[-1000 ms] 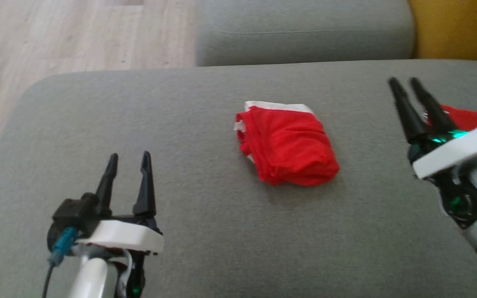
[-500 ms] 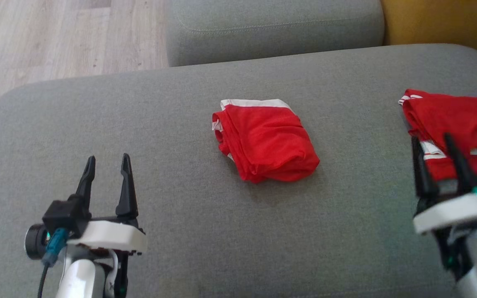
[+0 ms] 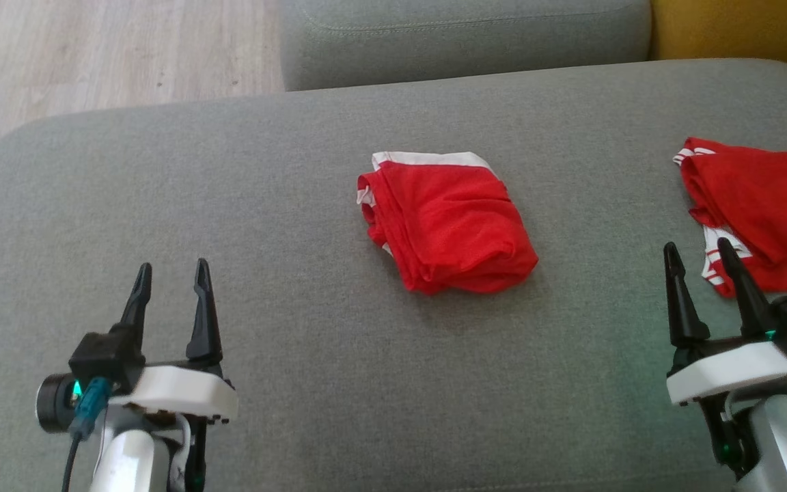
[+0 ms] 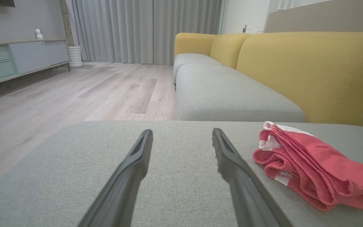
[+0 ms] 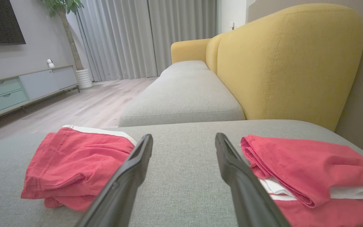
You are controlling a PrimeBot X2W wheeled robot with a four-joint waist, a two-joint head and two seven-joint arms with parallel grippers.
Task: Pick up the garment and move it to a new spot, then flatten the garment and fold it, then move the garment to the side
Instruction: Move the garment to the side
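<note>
Red, white-trimmed garment [image 3: 451, 222]; grey cushion [image 3: 298, 205]

The folded garment [image 3: 448, 222] lies midway on the cushion [image 3: 264, 205]. A second garment [image 3: 759, 198] lies to its right, seemingly near the edge.

Grey cushion [image 3: 229, 205] holds folded red garment [image 3: 448, 225] centrally, second garment [image 3: 762, 198] rightward.

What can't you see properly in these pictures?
Head view: the middle red garment is folded up, so its inner layers and full shape are hidden.
Head view: the right red garment is cut off by the picture's right edge.
Right wrist view: a finger of the right tool covers part of it.
Left wrist view: the small white object on the cabinet is too small to identify.
</note>
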